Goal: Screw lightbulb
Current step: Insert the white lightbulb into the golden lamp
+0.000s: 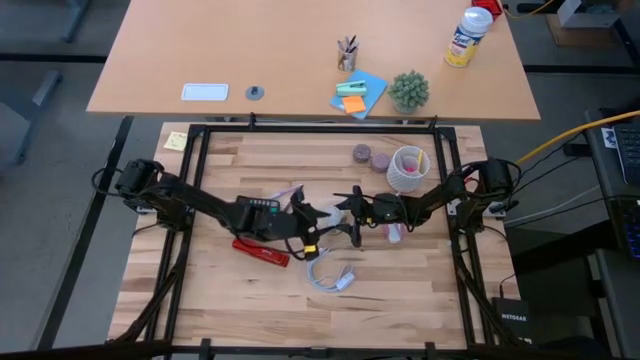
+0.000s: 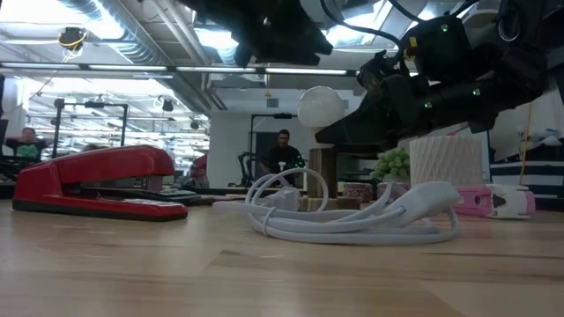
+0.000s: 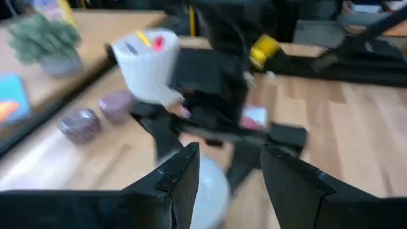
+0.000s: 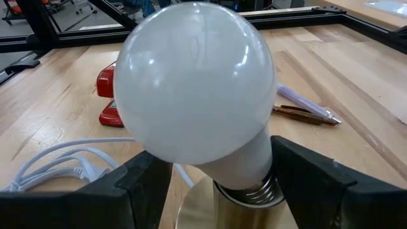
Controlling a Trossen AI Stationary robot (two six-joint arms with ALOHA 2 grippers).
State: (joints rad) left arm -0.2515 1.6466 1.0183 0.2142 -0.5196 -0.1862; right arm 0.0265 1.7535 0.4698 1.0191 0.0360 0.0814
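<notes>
The white lightbulb [image 4: 194,83] sits with its metal screw end [image 4: 257,187] in a brass socket [image 4: 200,207]. In the low view the lightbulb [image 2: 321,107] tops that socket [image 2: 322,180] at mid-table. My right gripper [image 4: 222,162] reaches in from the table's right, its fingers wide on either side of the bulb's neck and the socket. My left gripper [image 3: 229,175] is open just to the left of the lightbulb [image 3: 213,191], which shows beyond its fingers; nothing touches the globe. My right gripper has the socket's top [image 4: 219,200], just under the bulb's neck, between its two fingers. They come nearly level from the table's right side. The socket stands upright with the bulb on top. The fingers stand open, not gripping the socket.
A red stapler [image 1: 262,250] lies near the left arm and a coiled white cable [image 1: 328,275] lies nearer the front edge. A white ribbed cup [image 1: 408,170] and two purple round pieces [image 1: 370,157] stand at the far right. A pink item [image 1: 395,232] lies under the right arm.
</notes>
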